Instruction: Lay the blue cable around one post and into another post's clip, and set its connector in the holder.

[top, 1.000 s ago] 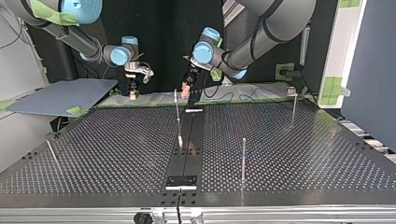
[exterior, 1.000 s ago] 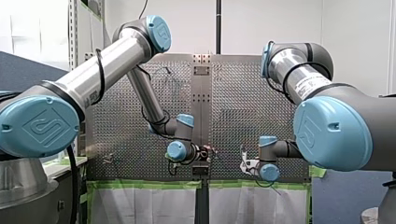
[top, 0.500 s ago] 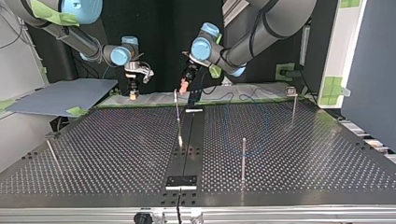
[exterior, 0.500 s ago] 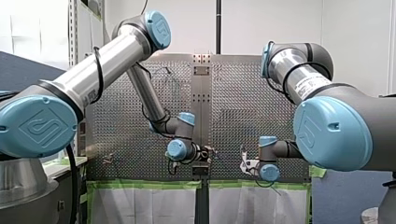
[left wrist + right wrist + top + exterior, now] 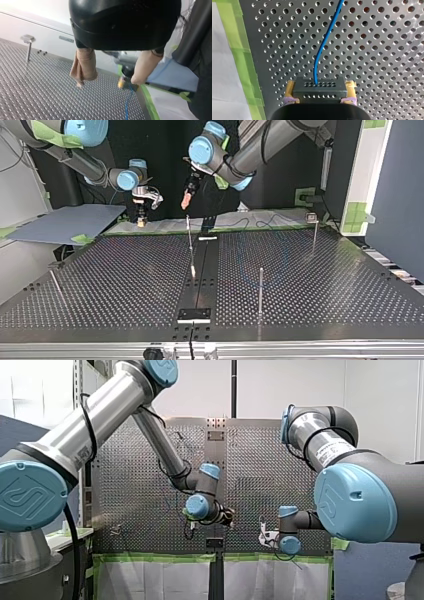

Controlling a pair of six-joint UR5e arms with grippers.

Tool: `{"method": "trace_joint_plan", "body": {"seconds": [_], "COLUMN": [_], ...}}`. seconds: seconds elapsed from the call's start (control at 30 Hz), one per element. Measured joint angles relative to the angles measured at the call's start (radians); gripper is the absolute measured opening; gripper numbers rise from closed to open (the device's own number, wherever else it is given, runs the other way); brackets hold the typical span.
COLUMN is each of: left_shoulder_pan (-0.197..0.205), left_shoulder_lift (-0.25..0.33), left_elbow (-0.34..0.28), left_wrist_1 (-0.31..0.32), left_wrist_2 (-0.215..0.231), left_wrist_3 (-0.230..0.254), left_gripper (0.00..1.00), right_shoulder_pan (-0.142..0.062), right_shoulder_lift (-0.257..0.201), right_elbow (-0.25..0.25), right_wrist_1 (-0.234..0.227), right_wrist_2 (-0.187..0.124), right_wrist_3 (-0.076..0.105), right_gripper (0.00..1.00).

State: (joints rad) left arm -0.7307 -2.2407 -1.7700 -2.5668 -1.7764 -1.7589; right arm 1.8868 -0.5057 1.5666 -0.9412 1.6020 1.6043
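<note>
My left fingers stood apart, empty; my left gripper had just risen to twelve o'clock of the middle post in the top view. My right gripper clamped the connector, blue cable trailing ahead, so routing likely fell to it

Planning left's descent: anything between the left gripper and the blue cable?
Nothing visible. The left gripper hangs open above the perforated table, and the left wrist view shows the blue cable unobstructed beyond its fingers. The right gripper, shut on the connector, holds the cable's end close by.
</note>
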Motion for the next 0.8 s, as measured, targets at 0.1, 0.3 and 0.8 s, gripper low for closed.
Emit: {"method": "trace_joint_plan", "body": {"seconds": [0.1,0.3,0.8], "left_shoulder_pan": [-0.027,-0.068,0.062], "left_shoulder_lift": [0.027,0.083,0.234], "left_elbow": [-0.004,-0.047,-0.196], "left_wrist_1": [-0.027,-0.083,-0.221], "left_wrist_2": [-0.027,-0.082,-0.138], "left_wrist_3": [-0.011,-0.055,-0.153], "left_gripper": [1.00,1.00,1.00], "right_shoulder_pan": [-0.001,-0.003,-0.005], "right_shoulder_lift": [0.001,0.001,0.003], "right_elbow": [0.000,-0.001,-0.007], "right_wrist_1": [-0.001,-0.005,-0.003], "right_wrist_2": [-0.004,-0.021,-0.033], "right_wrist_3": [0.005,0.027,0.056], "right_gripper": [0.00,0.00,0.00]}}
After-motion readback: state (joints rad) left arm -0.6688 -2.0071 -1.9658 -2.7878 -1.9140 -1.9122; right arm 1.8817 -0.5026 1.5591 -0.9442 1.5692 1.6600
